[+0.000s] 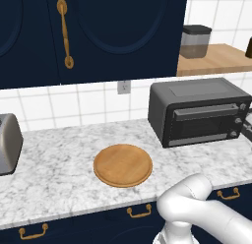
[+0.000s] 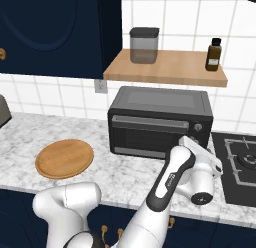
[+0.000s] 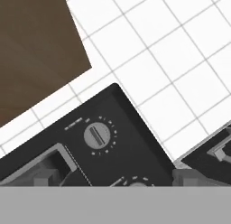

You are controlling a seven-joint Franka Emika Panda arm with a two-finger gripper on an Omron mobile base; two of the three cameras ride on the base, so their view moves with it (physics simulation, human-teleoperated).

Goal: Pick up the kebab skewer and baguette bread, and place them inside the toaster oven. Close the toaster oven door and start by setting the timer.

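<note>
The toaster oven (image 1: 197,110) (image 2: 160,119) stands on the marble counter against the tiled wall. The toaster oven door (image 1: 206,125) (image 2: 150,136) is shut, its grey bar handle (image 2: 150,123) along the top edge. My gripper (image 3: 117,178) is open with nothing between its fingers. It hovers just in front of the oven's right side, facing the knobs (image 2: 198,127). In the hand view the top knob (image 3: 97,135) lies ahead, slightly left of centre, and a second knob (image 3: 135,184) peeks in below. The kebab skewer and baguette bread are out of view. The wooden plate (image 1: 123,165) (image 2: 64,158) is bare.
A silver slot toaster (image 1: 7,142) sits at the counter's left end. Above the oven, a wooden shelf (image 2: 165,67) carries a dark canister (image 2: 144,45) and a brown bottle (image 2: 213,54). A black stove top (image 2: 240,167) lies right of the oven, close to my hand.
</note>
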